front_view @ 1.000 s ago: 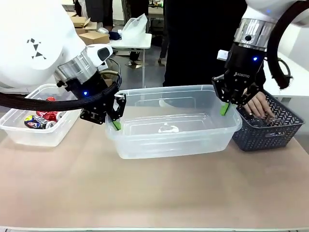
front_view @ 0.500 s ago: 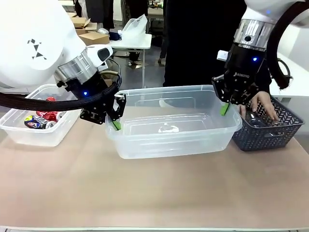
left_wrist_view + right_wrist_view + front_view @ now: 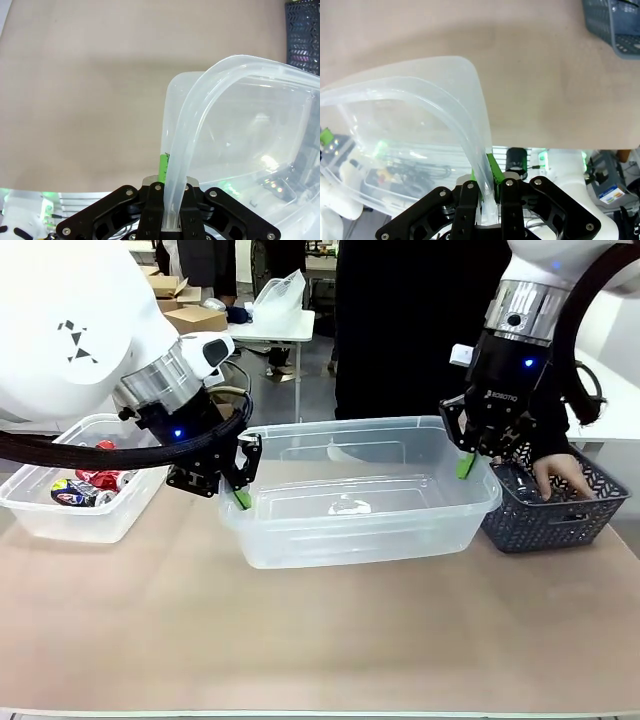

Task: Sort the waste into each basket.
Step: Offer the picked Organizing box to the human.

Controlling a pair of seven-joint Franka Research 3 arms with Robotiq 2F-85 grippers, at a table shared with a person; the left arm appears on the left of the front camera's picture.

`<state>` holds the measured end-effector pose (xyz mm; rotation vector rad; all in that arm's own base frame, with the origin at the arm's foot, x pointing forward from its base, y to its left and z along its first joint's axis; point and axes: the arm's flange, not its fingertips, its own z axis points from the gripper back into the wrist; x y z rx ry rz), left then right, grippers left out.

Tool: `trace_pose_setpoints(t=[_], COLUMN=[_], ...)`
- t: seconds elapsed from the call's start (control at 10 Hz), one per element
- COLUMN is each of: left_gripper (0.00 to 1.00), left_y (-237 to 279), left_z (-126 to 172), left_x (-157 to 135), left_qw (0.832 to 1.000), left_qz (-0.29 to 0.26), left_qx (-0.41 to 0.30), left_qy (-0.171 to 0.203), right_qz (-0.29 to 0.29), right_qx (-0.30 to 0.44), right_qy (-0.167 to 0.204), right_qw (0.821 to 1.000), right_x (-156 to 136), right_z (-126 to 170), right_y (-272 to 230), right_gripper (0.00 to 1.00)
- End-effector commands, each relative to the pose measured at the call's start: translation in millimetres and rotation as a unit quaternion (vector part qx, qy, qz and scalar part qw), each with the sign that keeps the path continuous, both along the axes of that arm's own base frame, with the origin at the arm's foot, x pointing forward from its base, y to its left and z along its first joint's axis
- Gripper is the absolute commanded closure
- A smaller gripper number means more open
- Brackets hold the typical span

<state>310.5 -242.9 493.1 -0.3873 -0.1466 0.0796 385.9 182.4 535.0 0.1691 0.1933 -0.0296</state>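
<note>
While left gripper (image 3: 240, 492) and right gripper (image 3: 466, 463) clamp the rim of the empty middle tub (image 3: 300, 540), crushed cans (image 3: 90, 483) lie in the side tub (image 3: 70, 525); sorting appears finished.

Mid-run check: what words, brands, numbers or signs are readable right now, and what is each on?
"ROBOTIQ": white letters on the black body of the right gripper, which pinches the rim of the large clear plastic tub.
No words, just a mark of black triangles: on the white left arm.
Print on the crushed cans in the smaller clear plastic tub: too small to read.
No numbers are readable.
</note>
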Motion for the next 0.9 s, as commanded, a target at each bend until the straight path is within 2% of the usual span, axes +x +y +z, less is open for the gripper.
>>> trace_pose_setpoints(t=[0.0, 0.8], left_gripper=[1.00, 1.00], left_y=[5.1, 5.1], left_z=[7.0, 7.0], left_x=[1.0, 1.0], left_qw=[1.000, 1.000], left_qz=[0.013, 0.013], left_qx=[-0.010, -0.010], left_qy=[-0.006, -0.006], right_qz=[-0.008, -0.008], right_qx=[0.004, 0.004], right_qy=[-0.001, -0.001], right_qw=[1.000, 1.000], right_x=[-0.7, -0.7], right_z=[1.0, 1.0], right_y=[-3.7, -3.7], right_gripper=[1.00, 1.00])
